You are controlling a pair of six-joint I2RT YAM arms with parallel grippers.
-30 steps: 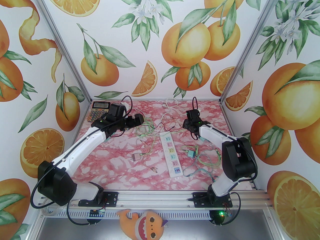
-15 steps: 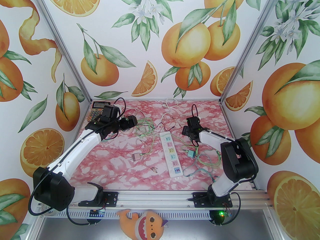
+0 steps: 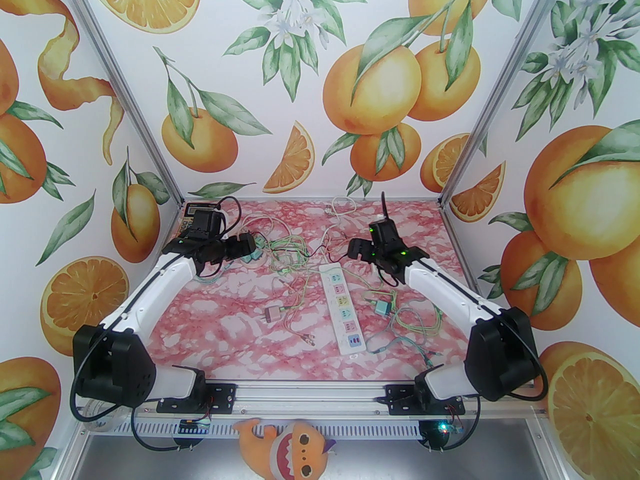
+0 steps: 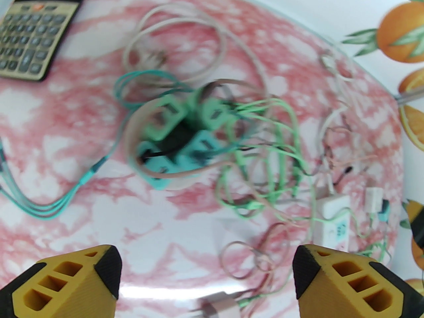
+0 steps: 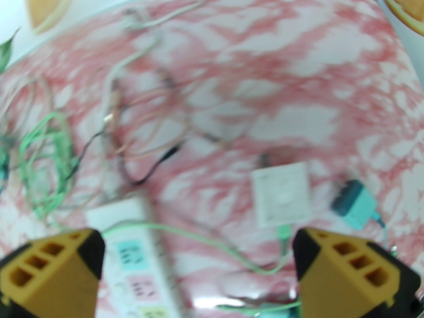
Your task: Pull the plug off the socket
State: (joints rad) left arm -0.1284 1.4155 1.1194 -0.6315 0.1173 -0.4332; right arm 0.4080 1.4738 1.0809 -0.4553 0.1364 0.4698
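The white power strip [image 3: 342,308] lies lengthwise mid-table, and none of its coloured sockets that I can see holds a plug. Its far end [image 5: 139,243] sits under my right gripper [image 5: 198,270], which is open and empty. Beyond it lie a white adapter [image 5: 281,194] and a teal plug [image 5: 354,204]. My right gripper [image 3: 356,249] hovers just right of the strip's far end. My left gripper [image 3: 252,253] is open at the far left. Ahead of it, a cluster of teal and green plugs [image 4: 179,137] sits among tangled cables, clear of my left gripper [image 4: 207,277].
A calculator [image 4: 36,28] lies in the far left corner. Thin green, white and pink cables [image 3: 295,253] sprawl around the strip. A grey plug [image 3: 272,314] lies left of the strip and a teal plug [image 3: 384,308] to its right.
My left gripper has drawn back to the left, toward the calculator. The right arm has stretched out, carrying its gripper left toward the strip's far end, and its jaws have opened wider.
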